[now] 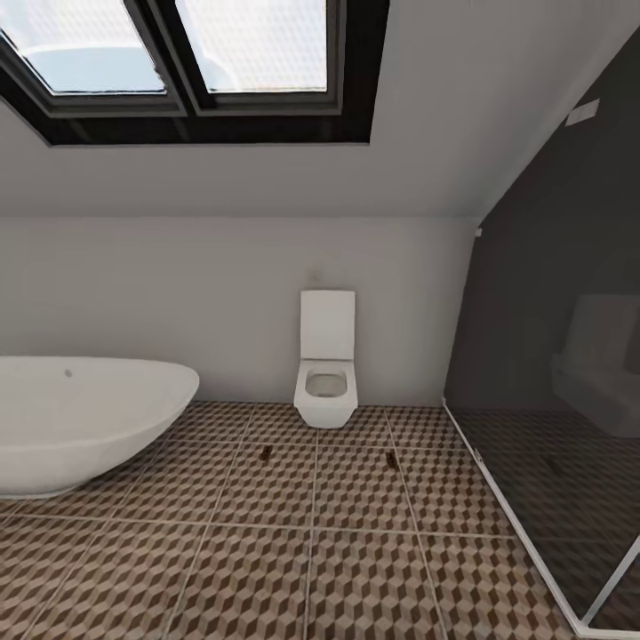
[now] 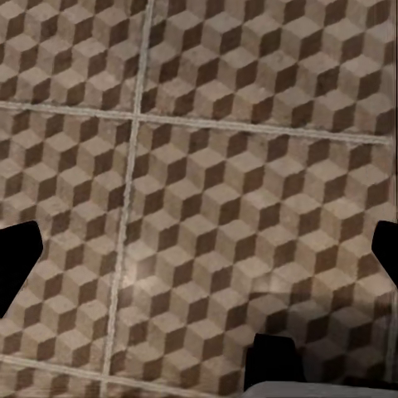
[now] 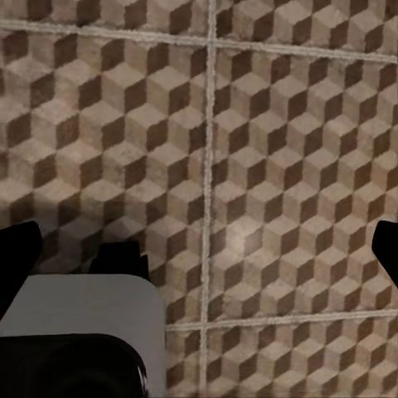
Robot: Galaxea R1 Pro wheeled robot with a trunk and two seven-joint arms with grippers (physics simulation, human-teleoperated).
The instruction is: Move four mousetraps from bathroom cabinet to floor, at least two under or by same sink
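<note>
Two mousetraps lie on the bathroom floor [image 1: 267, 569] in front of the toilet, one small dark piece to the left [image 1: 267, 454] and one to the right [image 1: 391, 459]. The cabinet and the sink are out of view. My left gripper [image 2: 199, 257] hangs open over bare cube-pattern tiles [image 2: 215, 191], its dark fingertips [image 2: 16, 265] at the picture's edges with nothing between them. My right gripper [image 3: 199, 249] is also open above the tiles [image 3: 274, 166], with nothing between its fingertips [image 3: 16, 253].
A white oval bathtub [image 1: 80, 418] stands at the left. A white toilet [image 1: 326, 373] is against the far wall. A dark glass shower screen [image 1: 551, 356] with a pale floor rail closes off the right. A grey robot part [image 3: 83, 332] shows under the right wrist.
</note>
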